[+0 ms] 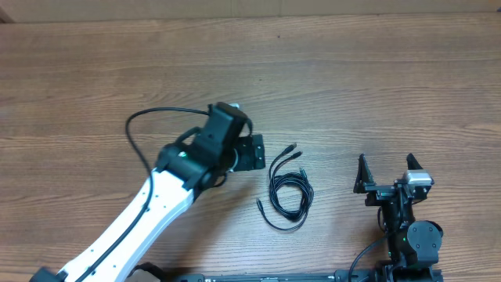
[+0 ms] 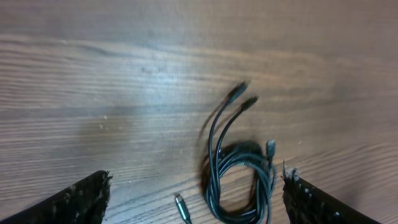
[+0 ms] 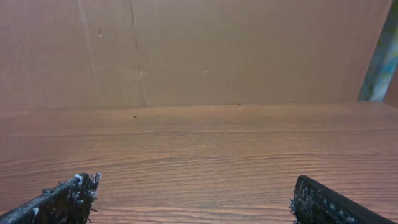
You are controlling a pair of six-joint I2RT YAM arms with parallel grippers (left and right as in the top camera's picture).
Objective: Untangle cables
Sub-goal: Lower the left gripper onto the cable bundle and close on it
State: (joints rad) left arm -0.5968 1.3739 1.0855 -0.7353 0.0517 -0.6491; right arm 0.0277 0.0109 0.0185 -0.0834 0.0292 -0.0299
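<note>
Wooden table (image 1: pixel 376 70), coiled cables (image 1: pixel 290 192) between left gripper (image 1: pixel 261 152) on outstretched arm (image 1: pixel 156 205) and folded-back right gripper (image 1: pixel 386 171), both spread.

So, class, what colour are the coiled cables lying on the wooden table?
Black. The cables show best in the left wrist view.

cables (image 1: pixel 290 186) on table (image 1: pixel 376 86) beside left arm (image 1: pixel 160 200)

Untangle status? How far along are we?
Done: nothing visible. The cables lie in one coiled bundle with only the plug ends sticking out. In hand: the left pincer is open beside the bundle, gripping nothing. The right pincer is open, off to the side. Remaining: all the separating.
</note>
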